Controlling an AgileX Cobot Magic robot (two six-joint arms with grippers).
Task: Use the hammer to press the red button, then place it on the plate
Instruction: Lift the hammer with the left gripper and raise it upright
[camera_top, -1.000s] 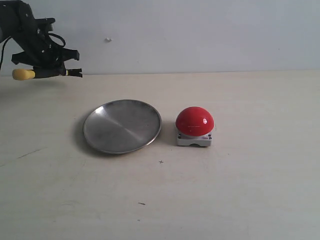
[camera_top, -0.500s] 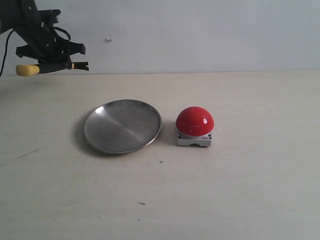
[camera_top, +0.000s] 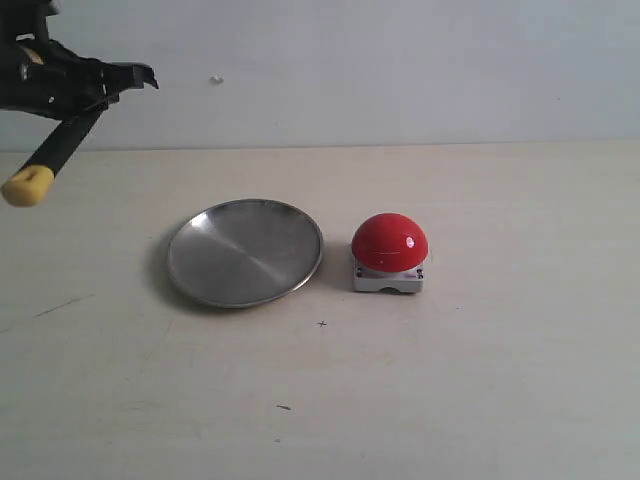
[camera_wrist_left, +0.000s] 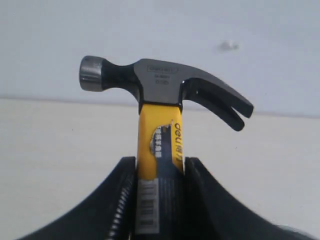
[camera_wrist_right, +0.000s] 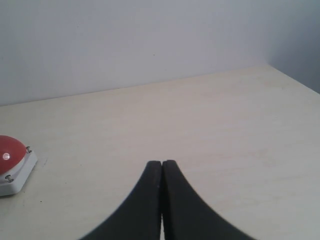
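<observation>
My left gripper (camera_top: 72, 92) hangs high at the far left, above the table, shut on the hammer (camera_top: 50, 155). Its black handle slants down to the left and ends in a yellow tip, with the dark head up near the fingers. In the left wrist view the hammer (camera_wrist_left: 160, 82) stands between the two fingers of the left gripper (camera_wrist_left: 160, 165), head and claw clear of them. The plate (camera_top: 245, 252) lies bare at centre-left. The red button (camera_top: 389, 242) sits just to its right, also at the edge of the right wrist view (camera_wrist_right: 10, 150). My right gripper (camera_wrist_right: 161, 163) is shut on nothing, out of the exterior view.
A pale wall rises behind the beige table (camera_top: 480, 380). Small dark specks (camera_top: 322, 323) mark the tabletop in front of the plate. The right wrist view shows the table's far corner edge (camera_wrist_right: 295, 77).
The left gripper has turned and lifted. The hammer swung from nearly level to a steep slant, its yellow end dropping down and to the left. Plate and button have not moved.
</observation>
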